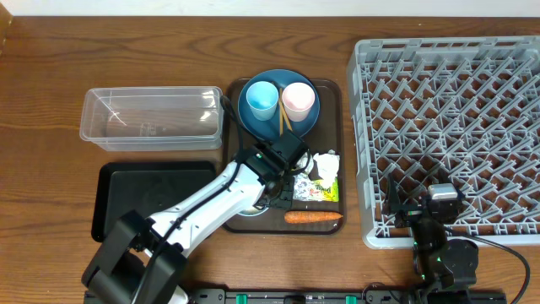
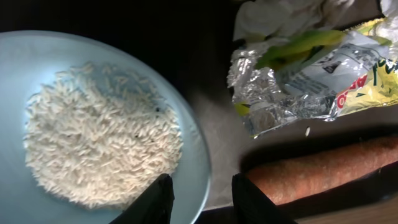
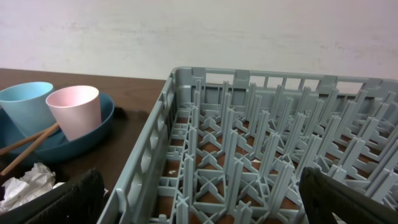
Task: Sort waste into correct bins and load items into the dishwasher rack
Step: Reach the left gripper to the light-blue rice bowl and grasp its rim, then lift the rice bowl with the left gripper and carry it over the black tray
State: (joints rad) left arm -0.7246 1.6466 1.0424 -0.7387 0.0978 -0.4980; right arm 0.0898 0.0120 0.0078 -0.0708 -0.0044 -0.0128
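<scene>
Jaws apart, the left gripper (image 2: 202,193) straddled the rim of the light blue bowl (image 2: 56,53) of loose rice (image 2: 99,143) on the brown tray (image 1: 329,135); clamping and lifting level seemed next. The right gripper (image 3: 205,208) sat spread.

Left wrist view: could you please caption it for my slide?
Open left gripper at the rim of a light blue bowl of white rice, beside crinkled silver wrapper and orange carrot.

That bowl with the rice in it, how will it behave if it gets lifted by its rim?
The bowl looks rigid, so it probably won't flex. Its loose rice would likely slide and spill if it tilts. The smooth rim may slip in the left gripper.
</scene>
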